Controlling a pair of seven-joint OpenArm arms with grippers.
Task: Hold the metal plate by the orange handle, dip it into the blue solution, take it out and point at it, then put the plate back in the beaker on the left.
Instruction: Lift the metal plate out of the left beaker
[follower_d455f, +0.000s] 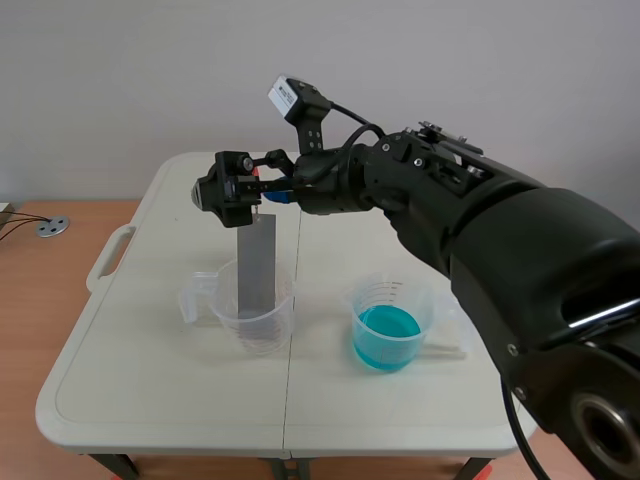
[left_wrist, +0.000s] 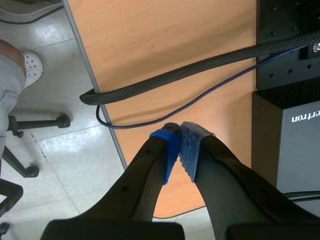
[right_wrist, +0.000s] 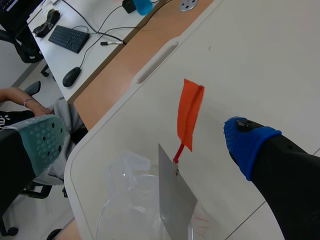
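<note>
Right gripper (right_wrist: 145, 142) is open: grey-green pad (right_wrist: 42, 142) and blue pad (right_wrist: 247, 142) are wide apart. The orange handle (right_wrist: 190, 112) sits between them, touching neither. In the scene view this gripper hangs at 12 o'clock over the left beaker (follower_d455f: 250, 315), with the right arm reaching in across the table (follower_d455f: 150, 400).

Metal plate (follower_d455f: 257, 265) stands near upright in the left beaker, lower end inside, handle sticking out on top. Nothing holds it.

The right beaker (follower_d455f: 425, 300) with the blue solution (follower_d455f: 388, 335) is at 3 o'clock of the left beaker, apart from it.

Left gripper (left_wrist: 180, 150) is closed on nothing, pads pressed together. It is off the table, above a wooden desk (left_wrist: 165, 45) edge. A black braided cable (left_wrist: 200, 70) runs at 12 o'clock of the fingertips, and the tiled floor (left_wrist: 65, 150) is at 9 o'clock.

In the right wrist view a keyboard (right_wrist: 70, 37) and a mouse (right_wrist: 71, 76) lie on a desk beyond the table.
</note>
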